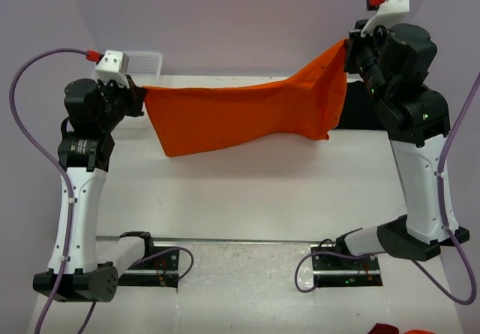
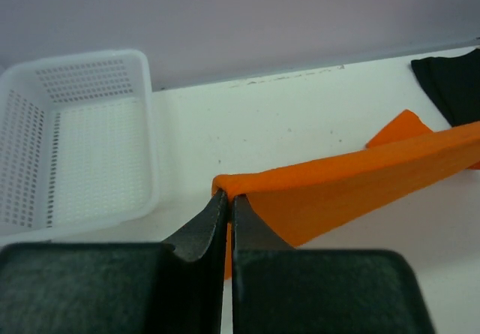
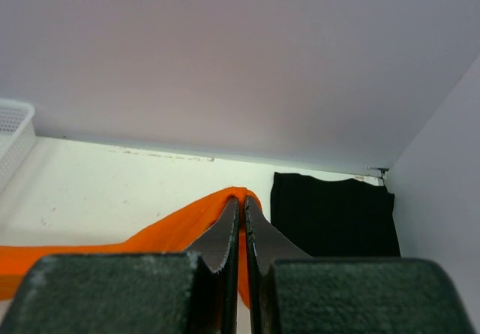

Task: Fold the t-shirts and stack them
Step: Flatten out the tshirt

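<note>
White tabletop (image 1: 247,199) under lilac walls fills the overhead view. Above its far half, a bright orange cloth t-shirt (image 1: 240,116) hangs stretched in the air between the two arms, its lower edge sagging toward the surface. The left jaws pinch one end near the far left corner, beside a white plastic mesh basket (image 1: 146,64). The right jaws pinch the other end noticeably higher, near the far right corner.

From the left wrist, the jaws are pressed together on a thin fold of orange cloth, with only a small bite between the tips. A plain black cloth t-shirt (image 2: 450,86) lies flat at the far right corner, and a loose orange flap hangs close to it.

From the right wrist, the jaws clamp a narrow ridge of orange fabric, and the black shirt lies just beyond them along the far edge.

Both grips look shallow, so more tension between the arms could probably pull an end free and drop the shirt in a heap. Because the cloth hangs bunched and tilted, lowering it unevenly could set in creases. The trailing flap may also drag across the black shirt and rumple it.
</note>
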Controlling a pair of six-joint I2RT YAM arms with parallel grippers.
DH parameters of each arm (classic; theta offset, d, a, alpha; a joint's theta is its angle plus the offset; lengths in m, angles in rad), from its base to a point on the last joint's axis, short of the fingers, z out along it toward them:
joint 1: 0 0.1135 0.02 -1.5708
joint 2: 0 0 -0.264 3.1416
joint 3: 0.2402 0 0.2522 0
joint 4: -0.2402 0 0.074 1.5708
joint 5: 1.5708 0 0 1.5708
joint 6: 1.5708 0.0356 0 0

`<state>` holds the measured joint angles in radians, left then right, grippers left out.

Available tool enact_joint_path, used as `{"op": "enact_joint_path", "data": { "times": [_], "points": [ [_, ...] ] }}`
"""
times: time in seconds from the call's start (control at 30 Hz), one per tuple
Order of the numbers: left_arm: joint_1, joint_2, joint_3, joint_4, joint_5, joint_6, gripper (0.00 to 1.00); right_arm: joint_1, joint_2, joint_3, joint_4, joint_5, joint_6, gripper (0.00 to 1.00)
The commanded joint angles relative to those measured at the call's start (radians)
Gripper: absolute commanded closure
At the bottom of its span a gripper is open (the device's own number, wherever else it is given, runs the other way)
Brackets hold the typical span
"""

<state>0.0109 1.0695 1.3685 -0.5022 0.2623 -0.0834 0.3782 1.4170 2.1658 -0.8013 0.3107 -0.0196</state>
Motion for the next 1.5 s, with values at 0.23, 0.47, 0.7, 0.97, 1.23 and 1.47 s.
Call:
{"op": "enact_joint_path", "data": {
  "times": [0.23, 0.47, 0.7, 0.97, 1.23, 1.47],
  "points": [
    [0.0, -0.097, -0.042, 0.134, -0.183, 0.37, 1.0, -0.005, -0.018, 0.009, 0.013, -0.065, -0.014, 1.0],
    [0.0, -0.129, -0.072, 0.215, -0.04, 0.529, 1.0, -0.024, 0.005, 0.055, 0.008, -0.081, -0.036, 1.0],
    [0.0, -0.004, 0.064, 0.116, 0.297, 0.508, 1.0, -0.041, 0.04, 0.066, -0.015, -0.102, -0.02, 1.0],
    [-0.069, 0.046, 0.061, -0.005, 0.457, 0.396, 1.0, -0.044, -0.013, -0.015, -0.001, -0.104, -0.005, 1.0],
    [-0.335, 0.181, -0.11, -0.032, 0.448, 0.157, 1.0, -0.041, -0.085, -0.078, -0.029, -0.119, 0.063, 1.0],
    [-0.48, 0.207, -0.344, 0.065, 0.347, 0.03, 1.0, -0.041, -0.141, -0.176, -0.021, -0.136, 0.092, 1.0]
  ]
}}
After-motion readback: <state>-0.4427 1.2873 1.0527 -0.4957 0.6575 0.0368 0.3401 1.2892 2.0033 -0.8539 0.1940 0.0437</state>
